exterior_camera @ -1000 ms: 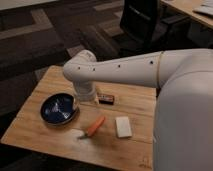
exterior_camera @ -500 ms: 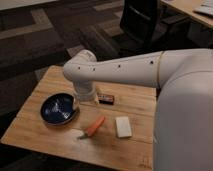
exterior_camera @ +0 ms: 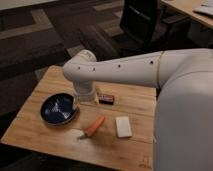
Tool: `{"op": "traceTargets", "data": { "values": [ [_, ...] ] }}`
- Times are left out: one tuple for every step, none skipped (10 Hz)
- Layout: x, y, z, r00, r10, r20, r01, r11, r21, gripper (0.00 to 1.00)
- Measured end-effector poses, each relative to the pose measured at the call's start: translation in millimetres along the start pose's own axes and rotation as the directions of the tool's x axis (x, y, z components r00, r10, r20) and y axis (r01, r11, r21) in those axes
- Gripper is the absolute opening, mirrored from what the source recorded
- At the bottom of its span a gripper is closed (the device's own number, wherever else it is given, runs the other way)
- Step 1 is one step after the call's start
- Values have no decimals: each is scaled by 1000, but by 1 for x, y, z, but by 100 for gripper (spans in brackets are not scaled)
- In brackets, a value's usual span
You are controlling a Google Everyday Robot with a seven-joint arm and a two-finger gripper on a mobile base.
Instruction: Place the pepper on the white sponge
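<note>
Slippage threatens: the gripper (exterior_camera: 85, 96), part open, hangs beyond the tapered pepper (exterior_camera: 94, 127), which could roll off the small white sponge (exterior_camera: 123, 126) just beside it.

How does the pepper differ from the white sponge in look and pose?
The pepper is orange-red, the white sponge plain white. The pepper is slim and tapered, the sponge a flat rounded rectangle. The pepper lies diagonally, the sponge with its long side running front to back. Both lie apart on the table, near its front edge; the gripper hangs farther back, beside the blue bowl.
</note>
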Motion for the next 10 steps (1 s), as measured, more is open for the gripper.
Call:
{"op": "traceTargets", "data": {
  "values": [
    [0, 0, 0, 1000, 0, 0, 0, 1000, 0, 65],
    [0, 0, 0, 1000, 0, 0, 0, 1000, 0, 65],
    [0, 0, 0, 1000, 0, 0, 0, 1000, 0, 65],
    [1, 1, 4, 1000, 6, -1, -6, 1000, -5, 65],
    [6, 4, 12, 1000, 12, 1, -12, 1000, -15, 65],
    [11, 7, 18, 1000, 21, 0, -21, 999, -30, 65],
    [24, 6, 28, 999, 44, -5, -44, 998, -48, 65],
    [32, 4, 34, 998, 58, -7, -58, 997, -59, 65],
    [34, 6, 35, 998, 58, -6, -58, 996, -64, 65],
    [34, 5, 35, 998, 58, -5, -59, 996, -64, 65]
  ]
}}
